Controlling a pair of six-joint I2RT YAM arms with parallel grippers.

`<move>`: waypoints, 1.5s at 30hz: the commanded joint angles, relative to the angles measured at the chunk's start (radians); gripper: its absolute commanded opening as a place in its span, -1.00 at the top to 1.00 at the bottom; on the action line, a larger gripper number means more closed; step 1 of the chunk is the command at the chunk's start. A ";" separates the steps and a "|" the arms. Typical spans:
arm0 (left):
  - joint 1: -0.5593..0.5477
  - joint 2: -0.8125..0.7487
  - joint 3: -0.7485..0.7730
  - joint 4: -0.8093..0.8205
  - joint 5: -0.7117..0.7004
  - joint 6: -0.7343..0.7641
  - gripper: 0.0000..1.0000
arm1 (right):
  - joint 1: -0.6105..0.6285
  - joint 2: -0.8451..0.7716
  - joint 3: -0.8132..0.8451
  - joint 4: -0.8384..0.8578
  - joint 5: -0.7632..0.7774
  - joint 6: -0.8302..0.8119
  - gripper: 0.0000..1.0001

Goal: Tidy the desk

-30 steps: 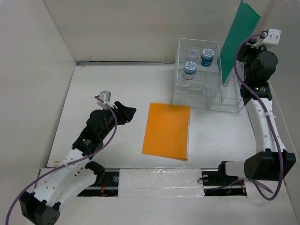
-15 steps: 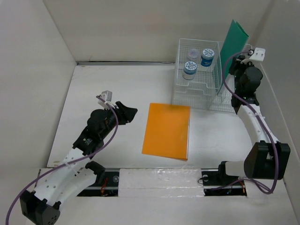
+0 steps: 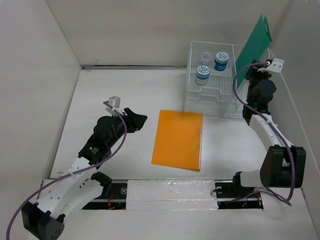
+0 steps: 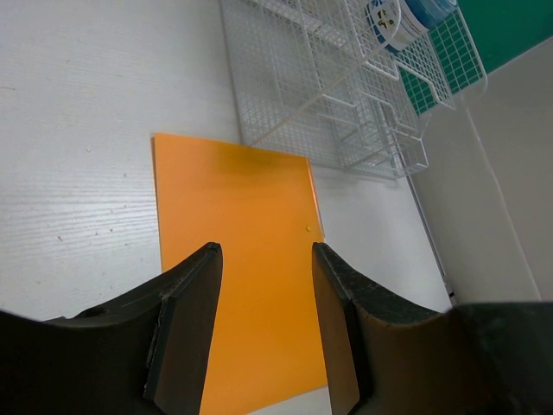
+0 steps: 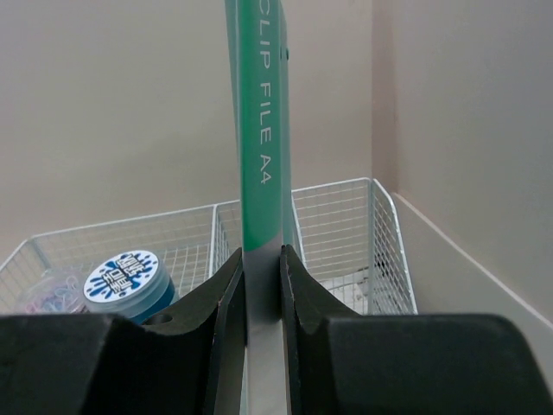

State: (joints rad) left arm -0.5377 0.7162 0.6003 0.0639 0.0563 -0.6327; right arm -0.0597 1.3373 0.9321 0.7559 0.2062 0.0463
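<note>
**Desk** (image 3: 107, 92): white top, walled on three sides. It spans the whole work area beneath both arms.

**Left gripper** (image 3: 141, 120): sits left of centre, well above the desk, pointing right. Its jaws stand apart with nothing between them.

**Orange folder** (image 3: 178, 139): lies flat at the desk's centre, long axis running near to far. It is just to the right of the left gripper, straight ahead of the jaws in the left wrist view. The left arm is much the nearer arm to it. Its left long edge faces the jaws, so a pickup would likely start at that edge.

**Rack** (image 3: 207, 102): wire mesh, at the far right. Its left section holds two blue tubs (image 3: 203, 74).

**Green file** (image 5: 259, 130): stands on end, long axis near vertical and leaning a little, at the rack's right section. Whether its lower edge is seated cannot be told, as the arm hides it.

**Right gripper** (image 5: 262, 277): jaws are closed on the file's spine, holding it upright. Judged step: lower the file into the right section, keeping the spine in line with the wire dividers. Risk: the file's edge may catch on the mesh.
</note>
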 commanded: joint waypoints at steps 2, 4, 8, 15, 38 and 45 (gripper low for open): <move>-0.007 0.000 -0.002 0.042 0.011 0.008 0.16 | 0.020 0.036 0.008 0.172 0.032 -0.014 1.00; -0.007 0.000 0.001 0.040 0.011 0.008 0.17 | 0.020 0.051 0.004 0.175 0.032 -0.022 1.00; -0.007 -0.001 -0.002 0.047 0.017 0.010 0.16 | 0.029 0.065 -0.027 0.183 0.035 -0.028 1.00; -0.007 0.006 -0.002 0.050 0.034 0.010 0.17 | 0.063 0.086 -0.108 0.212 0.064 -0.011 1.00; -0.007 -0.032 -0.010 0.048 0.036 -0.005 0.17 | 0.124 0.000 -0.095 0.097 0.185 -0.034 0.97; -0.007 -0.024 -0.007 0.042 0.037 -0.002 0.18 | 0.124 0.086 -0.128 0.206 0.254 -0.049 1.00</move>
State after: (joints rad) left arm -0.5377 0.6975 0.5995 0.0708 0.0929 -0.6342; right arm 0.0540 1.3926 0.7906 0.8776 0.4011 -0.0067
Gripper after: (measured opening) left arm 0.414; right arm 0.216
